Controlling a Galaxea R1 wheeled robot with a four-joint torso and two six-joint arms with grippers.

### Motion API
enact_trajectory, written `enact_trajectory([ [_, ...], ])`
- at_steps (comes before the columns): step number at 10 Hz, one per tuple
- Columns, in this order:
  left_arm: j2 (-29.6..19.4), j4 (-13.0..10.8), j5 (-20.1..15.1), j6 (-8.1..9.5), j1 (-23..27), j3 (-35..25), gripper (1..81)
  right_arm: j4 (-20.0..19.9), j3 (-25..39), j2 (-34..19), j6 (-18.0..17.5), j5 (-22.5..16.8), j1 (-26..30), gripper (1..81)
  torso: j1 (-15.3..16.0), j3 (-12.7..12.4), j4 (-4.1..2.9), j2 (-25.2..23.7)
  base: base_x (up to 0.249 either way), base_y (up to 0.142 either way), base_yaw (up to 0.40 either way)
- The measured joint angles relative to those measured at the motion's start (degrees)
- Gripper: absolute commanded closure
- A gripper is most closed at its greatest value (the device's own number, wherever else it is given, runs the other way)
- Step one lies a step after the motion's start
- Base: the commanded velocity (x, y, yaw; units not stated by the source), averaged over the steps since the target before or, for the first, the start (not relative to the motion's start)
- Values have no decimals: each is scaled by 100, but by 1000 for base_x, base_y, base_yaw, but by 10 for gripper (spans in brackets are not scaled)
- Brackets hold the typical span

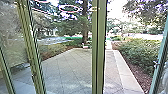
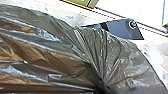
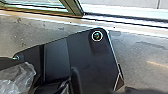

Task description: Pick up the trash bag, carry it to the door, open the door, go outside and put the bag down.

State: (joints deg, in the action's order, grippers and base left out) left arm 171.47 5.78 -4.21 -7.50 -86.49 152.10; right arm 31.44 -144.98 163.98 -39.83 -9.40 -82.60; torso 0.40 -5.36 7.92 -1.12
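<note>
The trash bag (image 2: 62, 57), translucent grey with brown contents, lies across the left wrist view. Its plastic is bunched into tight folds at my left gripper (image 2: 101, 88), which is shut on it. Part of the clear plastic (image 3: 18, 78) shows in the right wrist view, beside my left gripper's dark housing. Green-framed glass doors (image 1: 98, 47) stand ahead in the head view, with an open gap to the right of the middle post. The lower corner of a door frame (image 3: 77, 11) stands by the threshold in the right wrist view.
Beyond the doors lies a paved yard (image 1: 72, 67), with a pale path edge (image 1: 127, 75) and a hedge (image 1: 137, 55) on the right. A tree (image 1: 85, 30) rises farther back. The metal threshold (image 3: 107, 21) crosses in front of the base.
</note>
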Motion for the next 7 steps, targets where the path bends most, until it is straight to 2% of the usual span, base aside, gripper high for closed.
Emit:
enact_trajectory([
  [2,0,0,-4,-5,6,71,811,54,-63,215,22,221,-295,10,0,-2,0,-2,0,0,0],
  [3,5,0,-1,-2,6,105,811,11,-157,367,144,284,-400,10,-2,-2,0,-2,0,0,0],
  [4,0,0,-4,-2,6,105,811,-116,-260,562,441,351,-511,10,-2,-2,0,-2,0,0,0],
  [5,-2,0,-4,-2,6,105,811,-482,-427,789,1051,345,-610,10,-2,-2,0,-2,0,0,0],
  [6,-2,0,-4,-5,6,110,811,-1067,-628,916,1693,284,-640,10,-2,-2,0,-2,0,0,0],
  [7,-5,0,-4,-2,6,110,811,-1646,-811,946,2192,360,-640,10,-2,-5,0,-2,0,0,0],
])
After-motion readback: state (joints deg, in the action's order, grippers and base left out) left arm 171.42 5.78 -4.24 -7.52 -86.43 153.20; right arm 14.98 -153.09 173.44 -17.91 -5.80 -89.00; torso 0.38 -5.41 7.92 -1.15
